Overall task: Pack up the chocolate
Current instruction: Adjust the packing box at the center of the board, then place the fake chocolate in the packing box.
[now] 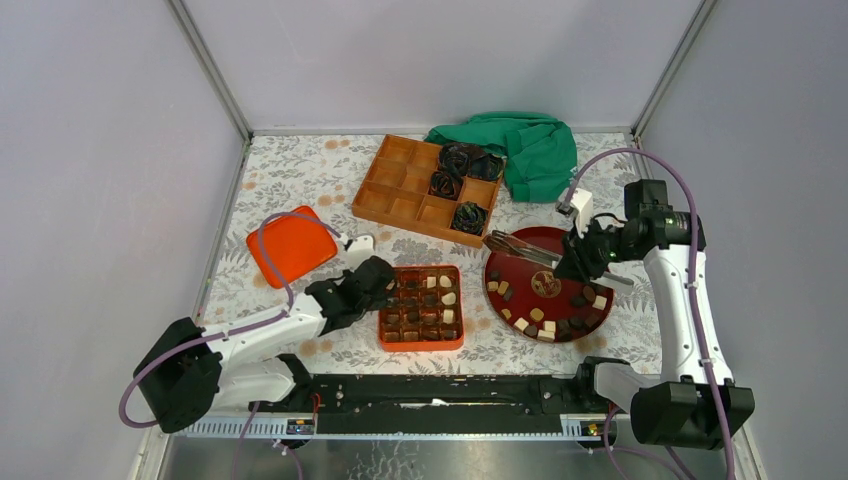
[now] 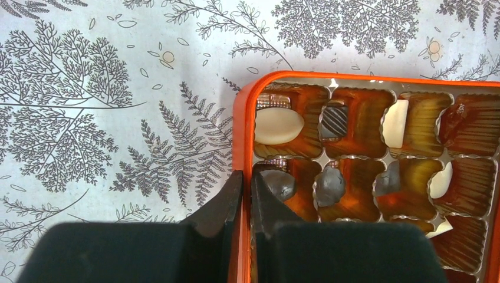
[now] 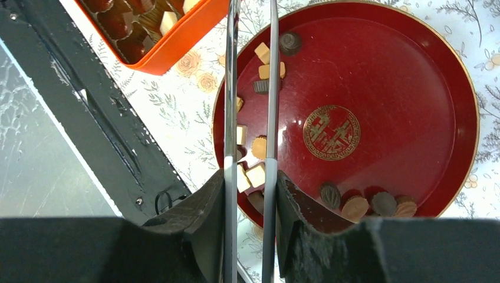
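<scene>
The scene is enclosed by plain pale lilac-grey walls, joined at the back corners by slanted metal posts. The table is covered by a white cloth printed with grey ferns and small orange flowers, and is lit evenly.

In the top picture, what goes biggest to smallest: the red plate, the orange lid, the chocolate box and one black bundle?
1. red plate, the largest.
2. chocolate box, clearly bigger than the lid.
3. orange lid.
4. black bundle, clearly the smallest.
</scene>
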`<act>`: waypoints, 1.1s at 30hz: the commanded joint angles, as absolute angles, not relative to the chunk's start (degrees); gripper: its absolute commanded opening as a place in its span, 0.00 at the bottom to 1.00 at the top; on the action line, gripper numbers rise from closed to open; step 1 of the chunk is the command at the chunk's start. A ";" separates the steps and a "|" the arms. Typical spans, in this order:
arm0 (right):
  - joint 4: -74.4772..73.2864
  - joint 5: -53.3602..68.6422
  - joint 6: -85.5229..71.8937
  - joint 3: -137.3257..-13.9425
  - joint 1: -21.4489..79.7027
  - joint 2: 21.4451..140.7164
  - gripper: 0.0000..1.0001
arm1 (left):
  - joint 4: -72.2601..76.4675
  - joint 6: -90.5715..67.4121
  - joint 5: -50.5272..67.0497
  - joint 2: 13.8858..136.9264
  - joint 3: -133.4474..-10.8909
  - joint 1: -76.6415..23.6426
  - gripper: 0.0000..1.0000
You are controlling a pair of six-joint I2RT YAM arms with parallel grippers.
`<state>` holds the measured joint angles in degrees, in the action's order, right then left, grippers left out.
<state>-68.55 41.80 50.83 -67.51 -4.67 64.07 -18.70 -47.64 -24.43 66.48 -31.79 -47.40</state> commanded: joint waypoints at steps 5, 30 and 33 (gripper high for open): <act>-73.73 48.52 55.28 -73.00 -3.71 64.42 0.00 | -14.28 -44.90 -28.20 62.35 -34.05 -47.19 0.00; -77.96 58.80 77.10 -70.06 0.90 60.74 0.00 | 28.42 -23.58 -43.21 47.70 -17.89 -54.49 0.00; -77.63 58.53 78.23 -68.93 2.57 60.14 0.00 | 31.47 -21.97 -43.65 47.38 -16.93 -55.08 0.00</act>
<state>-78.54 54.74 73.89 -69.87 0.34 61.87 14.70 -24.67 -39.51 49.32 -17.12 -54.13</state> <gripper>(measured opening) 0.373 0.123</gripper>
